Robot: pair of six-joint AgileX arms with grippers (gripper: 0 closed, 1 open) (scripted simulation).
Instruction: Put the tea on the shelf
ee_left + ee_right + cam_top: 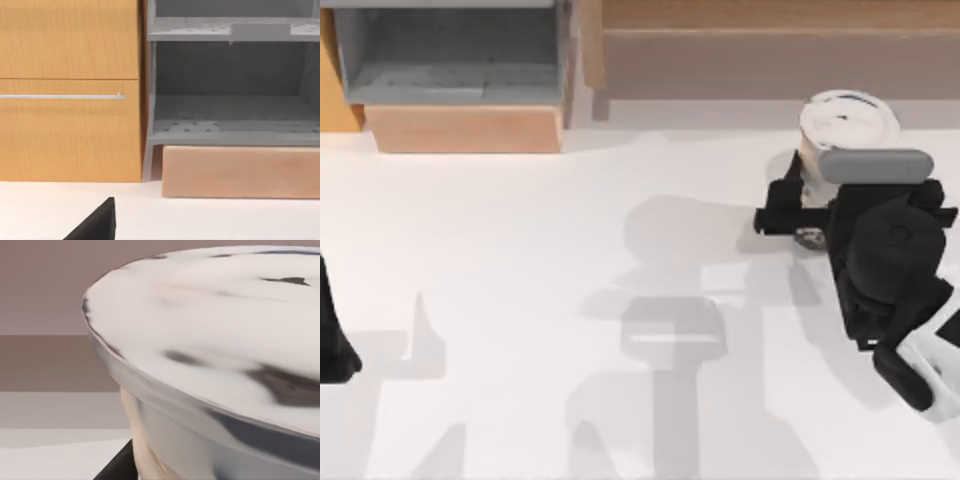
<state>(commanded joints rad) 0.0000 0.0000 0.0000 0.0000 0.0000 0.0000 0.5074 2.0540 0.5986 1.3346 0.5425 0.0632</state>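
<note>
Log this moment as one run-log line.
right gripper: at tea, grip unclear | tea: above table, before shelf | left arm: parked at left edge

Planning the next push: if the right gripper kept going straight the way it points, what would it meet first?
Likely the shelf's grey-brown front panel: the right gripper sits at the tea, pointing toward it, though height is unclear.

My right arm (895, 270) reaches forward beside the tea (848, 125); my left arm (335, 335) sits parked well apart from it.
</note>
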